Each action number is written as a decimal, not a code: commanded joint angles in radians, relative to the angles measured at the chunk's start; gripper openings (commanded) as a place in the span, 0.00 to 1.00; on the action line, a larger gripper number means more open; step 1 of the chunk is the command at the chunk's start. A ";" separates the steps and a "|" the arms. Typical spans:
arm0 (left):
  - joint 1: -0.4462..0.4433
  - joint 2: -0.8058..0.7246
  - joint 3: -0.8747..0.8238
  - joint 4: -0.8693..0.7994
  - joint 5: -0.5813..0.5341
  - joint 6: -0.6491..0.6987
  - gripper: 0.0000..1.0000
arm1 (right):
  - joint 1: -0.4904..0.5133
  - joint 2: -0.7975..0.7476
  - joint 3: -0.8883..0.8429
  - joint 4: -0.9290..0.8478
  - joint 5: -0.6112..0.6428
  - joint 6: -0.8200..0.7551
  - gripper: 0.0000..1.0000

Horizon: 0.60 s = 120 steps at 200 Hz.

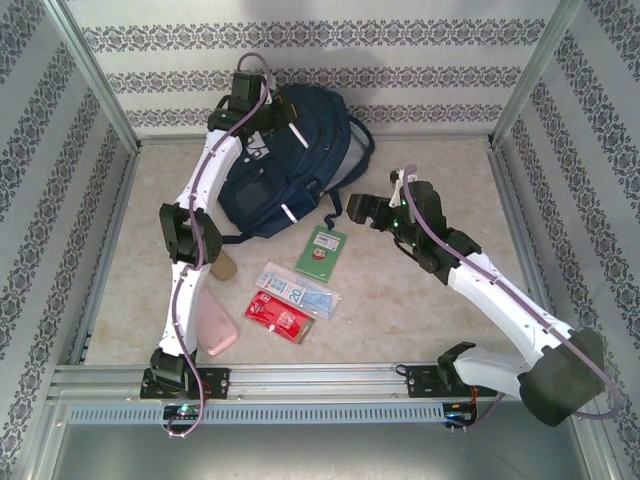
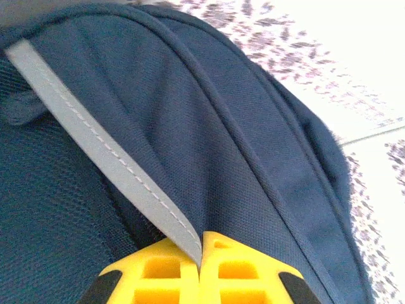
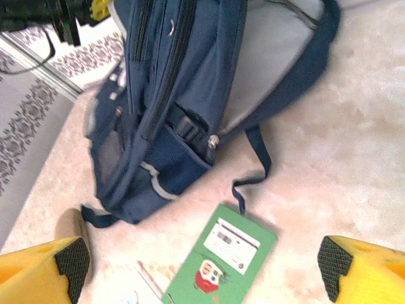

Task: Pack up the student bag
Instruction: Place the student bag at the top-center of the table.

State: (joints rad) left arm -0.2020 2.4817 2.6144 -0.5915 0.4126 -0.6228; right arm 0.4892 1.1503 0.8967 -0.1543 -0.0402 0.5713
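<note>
student bag (image 1: pixel 300 170): navy woven fabric, rounded, sewn grey strip (image 2: pixel 95 139).
left gripper (image 2: pixel 200 253): pinching that strip.
right gripper (image 3: pixel 202 266): spread wide, empty.

Left claw (image 2: pixel 200 248) pinched shut; right claw (image 3: pixel 202 265) seemingly wide open

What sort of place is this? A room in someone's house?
Most likely a robot test booth, not a home. A left arm and a right arm are bolted to a metal rail, patterned panels box in a table, and a backpack and green card lie out like props.
</note>
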 commanded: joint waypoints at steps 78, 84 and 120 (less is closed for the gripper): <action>-0.044 -0.219 -0.253 -0.090 0.006 0.017 0.57 | 0.015 0.381 0.149 -0.090 -0.240 -0.146 0.87; -0.049 -0.279 -0.347 -0.063 -0.014 -0.008 0.58 | 0.012 0.423 0.185 -0.105 -0.228 -0.145 0.88; -0.060 -0.658 -1.028 0.283 -0.038 -0.245 0.66 | -0.031 0.624 0.292 -0.046 -0.447 -0.164 0.83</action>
State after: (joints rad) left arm -0.2493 2.0869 1.9465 -0.5560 0.4107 -0.6891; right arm 0.4862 1.6733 1.1355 -0.2443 -0.2989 0.4545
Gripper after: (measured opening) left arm 0.619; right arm 0.856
